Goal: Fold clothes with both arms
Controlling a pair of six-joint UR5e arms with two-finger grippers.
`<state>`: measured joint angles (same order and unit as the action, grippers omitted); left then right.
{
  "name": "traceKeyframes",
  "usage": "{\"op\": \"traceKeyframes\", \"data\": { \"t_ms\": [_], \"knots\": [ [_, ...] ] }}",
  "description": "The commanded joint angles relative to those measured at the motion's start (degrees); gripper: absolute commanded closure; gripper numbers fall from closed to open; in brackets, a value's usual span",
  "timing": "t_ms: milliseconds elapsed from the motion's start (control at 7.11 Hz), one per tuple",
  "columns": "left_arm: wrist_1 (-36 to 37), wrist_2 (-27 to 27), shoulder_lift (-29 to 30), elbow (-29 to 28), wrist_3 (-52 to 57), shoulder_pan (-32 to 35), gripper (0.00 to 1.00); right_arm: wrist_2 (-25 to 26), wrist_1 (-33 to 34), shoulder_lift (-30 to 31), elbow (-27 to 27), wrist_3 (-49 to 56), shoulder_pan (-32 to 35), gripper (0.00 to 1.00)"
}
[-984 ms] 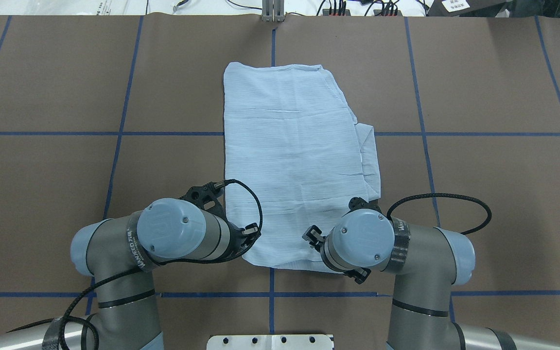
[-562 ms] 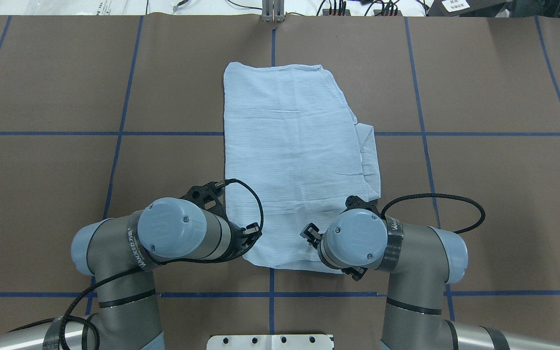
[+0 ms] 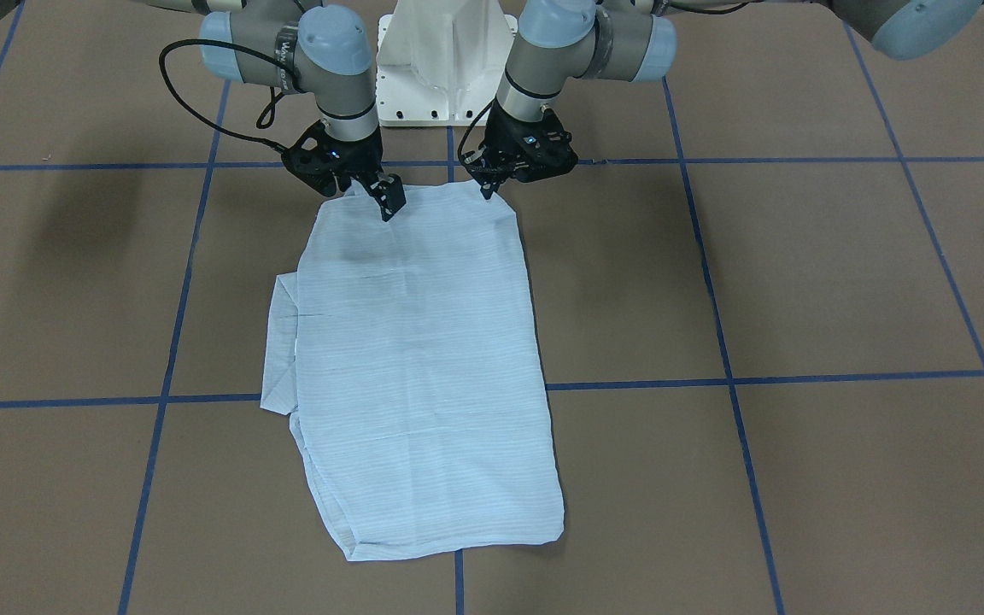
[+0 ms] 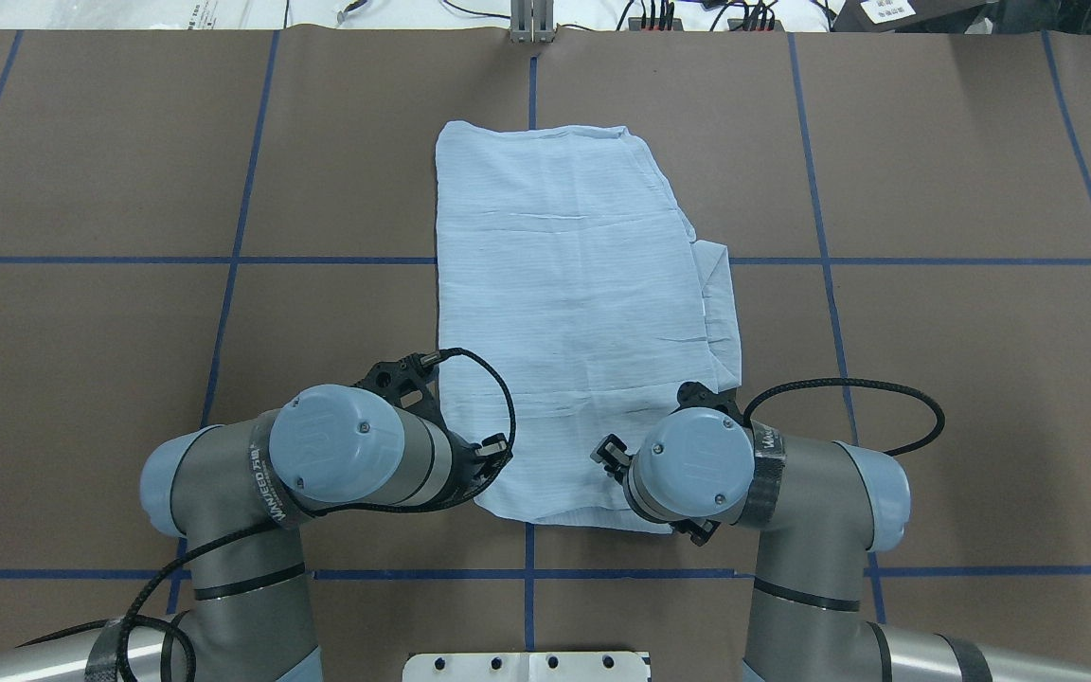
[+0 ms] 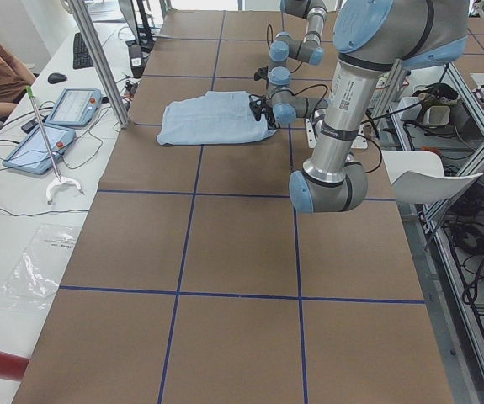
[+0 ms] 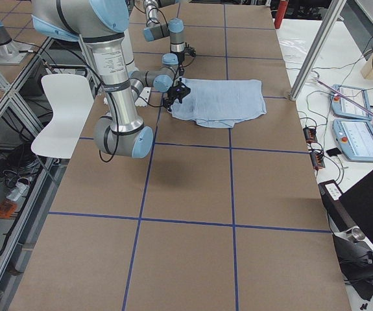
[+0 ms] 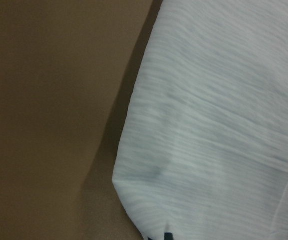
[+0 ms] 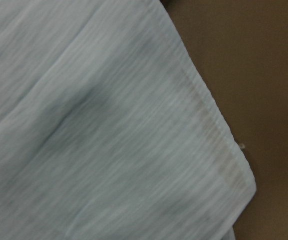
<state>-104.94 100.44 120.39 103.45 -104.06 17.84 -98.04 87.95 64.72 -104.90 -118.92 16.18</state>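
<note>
Okay, pale blue shirt (image 4: 574, 313) lies flat on the desk (image 4: 962, 398), folded to an oblong, mid-frame in the overhead view. Left end effector (image 4: 491, 449) and right end effector (image 4: 608, 457) sit at its lower corners. The left is closed, the right is open.

In the front-facing view, the pale blue, finely striped folded shirt (image 3: 419, 367) lies flat on the brown paper-covered table (image 3: 799, 282), running from the upper middle to the lower middle of the frame. A folded flap juts out past its left edge at mid-frame. The black two-finger right gripper (image 3: 388, 201) sits over the shirt's top edge, left of centre. The black two-finger left gripper (image 3: 485, 185) is at its top right corner. The white pedestal base (image 3: 445, 51) stands at top centre, behind both.
</note>
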Motion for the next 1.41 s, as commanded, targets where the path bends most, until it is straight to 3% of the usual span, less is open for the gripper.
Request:
{"op": "traceKeyframes", "data": {
  "t_ms": [0, 984, 1125, 1265],
  "knots": [
    [0.00, -0.06, -0.07, 0.00, 0.00, 0.00, 1.00, 0.04, 0.03, 0.49, -0.30, -0.09, -0.45, 0.00],
    [0.00, 0.02, 0.02, 0.00, 0.00, 0.00, 1.00, 0.31, 0.56, 0.32, -0.21, -0.18, -1.51, 0.02],
    [0.00, -0.06, 0.02, 0.00, 0.00, 0.00, 1.00, 0.83, 0.65, 0.41, -0.21, -0.18, -1.42, 0.30],
    [-0.09, -0.06, 0.02, -0.09, 0.00, 0.00, 1.00, 1.09, 0.65, 0.41, -0.21, -0.18, -1.33, 0.72]
  ]
}}
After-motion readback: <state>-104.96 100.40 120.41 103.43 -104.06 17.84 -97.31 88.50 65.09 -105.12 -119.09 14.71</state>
